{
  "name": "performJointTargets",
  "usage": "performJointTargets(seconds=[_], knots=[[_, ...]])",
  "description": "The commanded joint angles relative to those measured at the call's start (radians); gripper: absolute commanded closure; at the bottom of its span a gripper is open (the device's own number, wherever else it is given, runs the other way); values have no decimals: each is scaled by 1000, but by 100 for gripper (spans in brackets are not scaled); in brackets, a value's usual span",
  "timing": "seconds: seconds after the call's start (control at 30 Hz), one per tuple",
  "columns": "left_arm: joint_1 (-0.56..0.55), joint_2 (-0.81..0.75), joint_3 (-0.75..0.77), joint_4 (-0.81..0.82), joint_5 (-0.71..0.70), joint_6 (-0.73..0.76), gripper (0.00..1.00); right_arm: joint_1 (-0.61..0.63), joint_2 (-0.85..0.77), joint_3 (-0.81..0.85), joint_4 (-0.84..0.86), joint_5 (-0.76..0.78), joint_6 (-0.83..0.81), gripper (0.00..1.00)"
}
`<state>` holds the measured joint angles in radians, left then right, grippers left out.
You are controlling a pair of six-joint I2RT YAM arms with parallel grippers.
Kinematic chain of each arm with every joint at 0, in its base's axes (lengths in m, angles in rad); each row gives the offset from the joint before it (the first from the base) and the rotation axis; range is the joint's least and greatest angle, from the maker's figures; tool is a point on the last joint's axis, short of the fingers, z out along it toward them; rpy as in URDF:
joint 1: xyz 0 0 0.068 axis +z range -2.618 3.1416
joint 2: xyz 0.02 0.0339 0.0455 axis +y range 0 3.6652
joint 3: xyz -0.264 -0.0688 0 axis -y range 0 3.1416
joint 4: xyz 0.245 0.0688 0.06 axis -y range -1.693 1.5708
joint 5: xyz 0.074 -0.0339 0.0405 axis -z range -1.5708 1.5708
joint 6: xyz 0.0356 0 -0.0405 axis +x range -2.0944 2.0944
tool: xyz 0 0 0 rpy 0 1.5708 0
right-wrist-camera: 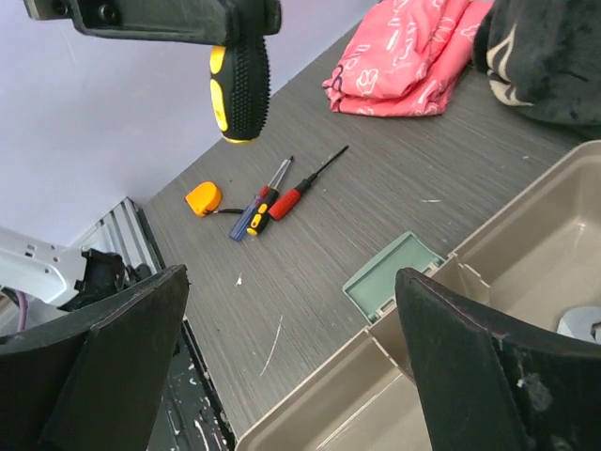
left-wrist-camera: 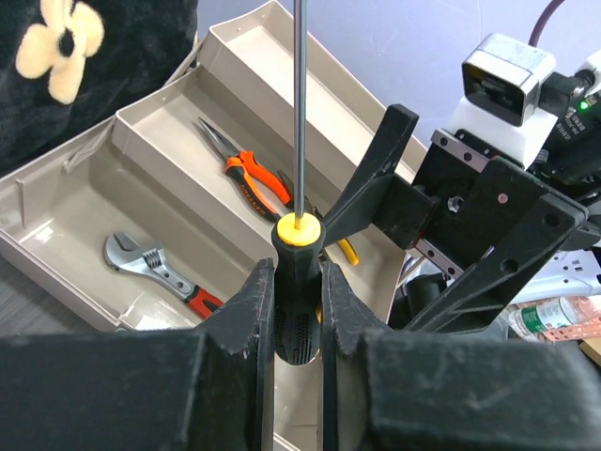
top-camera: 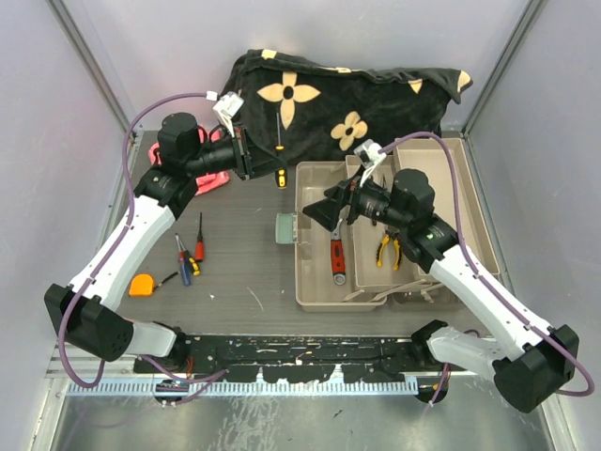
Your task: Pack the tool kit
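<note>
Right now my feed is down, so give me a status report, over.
Left pincer shut on screwdriver, aloft. Right pincer open over toolbox, possibly in the way. Wrench, pliers inside.

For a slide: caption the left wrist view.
Left gripper clamps a yellow-black screwdriver, facing the open toolbox holding pliers and wrench.

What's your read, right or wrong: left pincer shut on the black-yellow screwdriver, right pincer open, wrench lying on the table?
Wrong on the wrench: it lies in a toolbox tray, not on the table; the left wrist view shows it. Rest holds: left pincer shut on the screwdriver, right pincer open.
</note>
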<state>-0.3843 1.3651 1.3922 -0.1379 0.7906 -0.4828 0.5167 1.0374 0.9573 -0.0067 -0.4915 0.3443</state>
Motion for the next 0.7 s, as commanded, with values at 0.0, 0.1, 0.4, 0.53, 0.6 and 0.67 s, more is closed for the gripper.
performJointTargets(seconds=[0.0, 0.1, 0.4, 0.53, 0.6, 0.67], knots=[[1, -23, 27, 86, 30, -26, 100, 25, 14, 85, 128, -47, -63, 4], [-1, -27, 20, 89, 38, -35, 100, 34, 49, 105, 140, -51, -67, 3], [-2, -16, 27, 92, 43, -39, 100, 88, 135, 181, 149, -35, -57, 4], [-7, -12, 30, 91, 44, -39, 100, 117, 170, 210, 154, -5, -66, 5], [-9, -13, 31, 90, 44, -38, 100, 133, 184, 217, 168, 22, -68, 5], [-11, -15, 31, 87, 44, -35, 100, 151, 200, 222, 181, 56, -68, 6]])
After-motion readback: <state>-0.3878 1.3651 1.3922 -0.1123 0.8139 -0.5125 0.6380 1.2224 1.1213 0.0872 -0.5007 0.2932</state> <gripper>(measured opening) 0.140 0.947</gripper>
